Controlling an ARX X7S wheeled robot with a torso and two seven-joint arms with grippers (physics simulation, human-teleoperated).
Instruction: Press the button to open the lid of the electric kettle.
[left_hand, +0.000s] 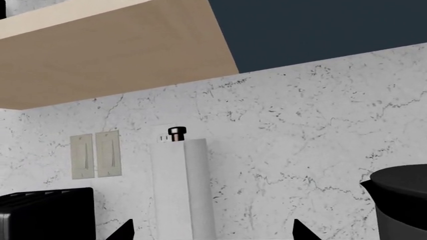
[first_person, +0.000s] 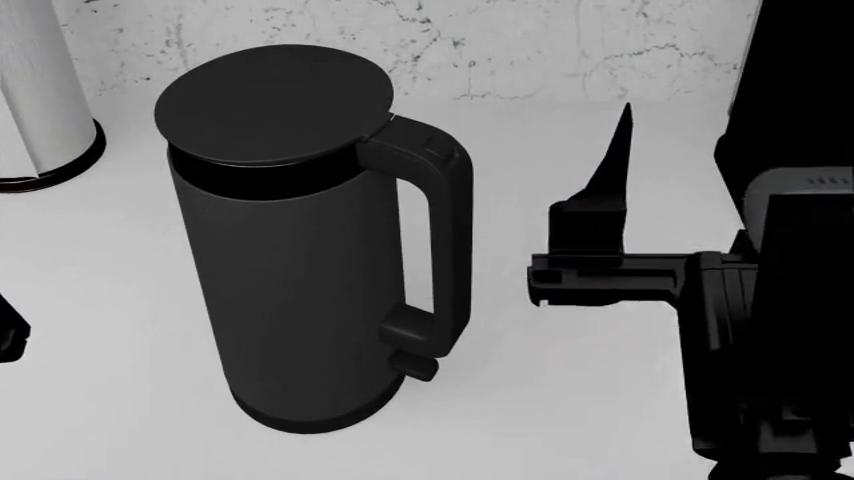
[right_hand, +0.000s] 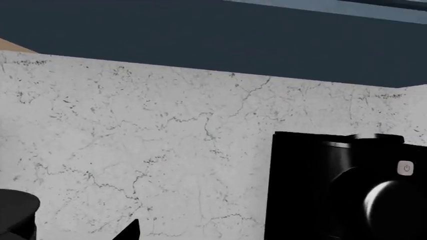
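Observation:
The electric kettle (first_person: 300, 270) stands upright on the white counter, its handle toward my right arm. Its lid (first_person: 274, 100) lies flat and closed. The button (first_person: 430, 152) is the flat pad on the handle's upper bend; nothing touches it. My right gripper (right_hand: 213, 236) is open and empty. One of its fingers (first_person: 618, 165) points at the back wall, a hand's width right of the handle. My left gripper (left_hand: 213, 235) is open and empty, left of the kettle (left_hand: 400, 200). The kettle's lid edge also shows in the right wrist view (right_hand: 17, 207).
A white cylinder with a dark base rim (first_person: 47, 90) stands at the back left and also shows in the left wrist view (left_hand: 180, 190). A large black boxy appliance (first_person: 787, 90) stands at the right. A black box (left_hand: 47, 212) stands at the left. The marble wall (first_person: 534, 40) is close behind.

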